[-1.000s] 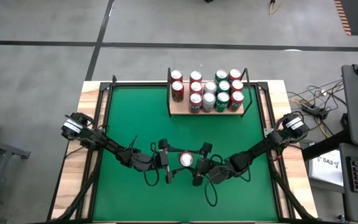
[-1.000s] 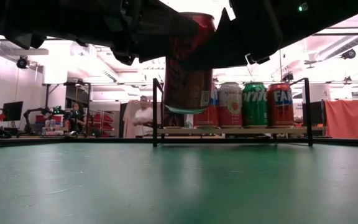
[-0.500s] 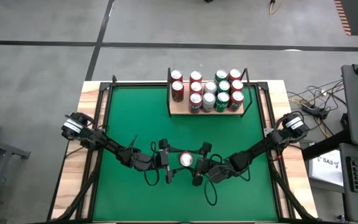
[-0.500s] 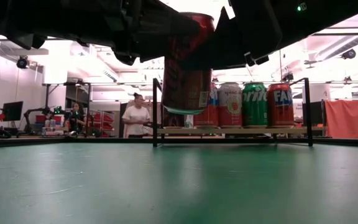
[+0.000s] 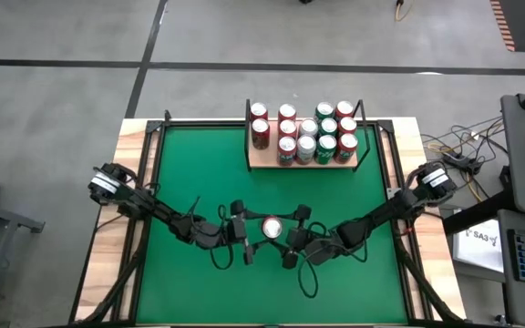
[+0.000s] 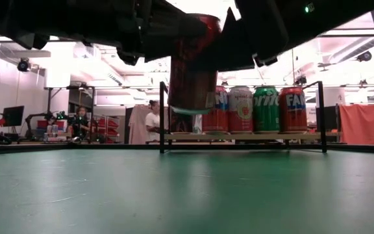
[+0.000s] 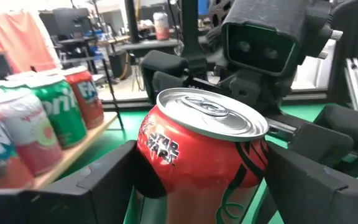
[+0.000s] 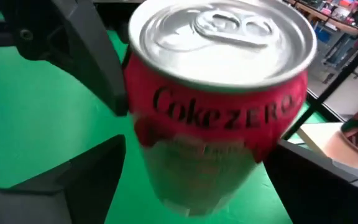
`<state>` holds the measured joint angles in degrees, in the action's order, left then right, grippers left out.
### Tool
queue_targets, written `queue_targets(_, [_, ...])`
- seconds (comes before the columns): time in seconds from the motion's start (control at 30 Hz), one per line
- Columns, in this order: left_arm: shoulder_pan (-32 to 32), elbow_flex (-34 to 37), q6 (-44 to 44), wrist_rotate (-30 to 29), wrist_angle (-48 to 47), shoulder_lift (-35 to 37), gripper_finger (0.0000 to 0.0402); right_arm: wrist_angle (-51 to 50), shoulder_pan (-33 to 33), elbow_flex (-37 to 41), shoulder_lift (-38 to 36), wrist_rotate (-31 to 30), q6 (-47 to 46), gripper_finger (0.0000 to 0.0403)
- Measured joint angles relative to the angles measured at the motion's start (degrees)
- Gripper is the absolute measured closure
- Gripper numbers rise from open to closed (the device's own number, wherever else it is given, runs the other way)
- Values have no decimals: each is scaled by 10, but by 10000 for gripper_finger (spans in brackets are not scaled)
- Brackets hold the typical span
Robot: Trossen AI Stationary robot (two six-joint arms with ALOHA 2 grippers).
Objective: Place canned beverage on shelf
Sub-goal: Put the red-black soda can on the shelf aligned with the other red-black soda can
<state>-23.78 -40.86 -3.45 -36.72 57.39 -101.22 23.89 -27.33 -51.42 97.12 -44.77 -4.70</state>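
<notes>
Shelf (image 5: 303, 165) at table's 12 o'clock carries upright cans (image 5: 306, 146); Sprite (image 6: 265, 109) and Fanta (image 6: 295, 109) labels legible. Coke Zero can (image 5: 271, 229), Star Wars print, hangs above felt near table's middle, pinched by left gripper (image 5: 246, 237); right gripper (image 5: 294, 239) spread wide beside it.

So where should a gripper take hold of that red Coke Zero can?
Grip the red Coke Zero can across its round side wall at mid-height, coming in level from the side. It hangs upright above the green table, lid up, between both grippers.

Robotics lab: monitors (image 6: 13, 115), other robot arms (image 6: 41, 119)
</notes>
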Motion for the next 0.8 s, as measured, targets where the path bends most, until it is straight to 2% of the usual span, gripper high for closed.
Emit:
queue_targets(0.23, [32, 16, -47, -24, -3, 29, 109, -107, -2, 1, -68, -13, -47, 41])
queue_targets(0.43, [101, 32, -70, -12, -2, 56, 110, -203, 0, 1, -140, -63, -72, 40])
queue_targets(0.53, [145, 36, -46, -5, 1, 65, 109, -234, -1, 1, -178, -77, -74, 40])
queue_targets(0.63, [182, 37, 17, 1, 10, 65, 109, -256, 1, 1, -208, -84, -74, 40])
queue_targets(0.8, [205, 38, 75, 0, 20, 49, 109, -262, 15, 12, -246, -93, -73, 39])
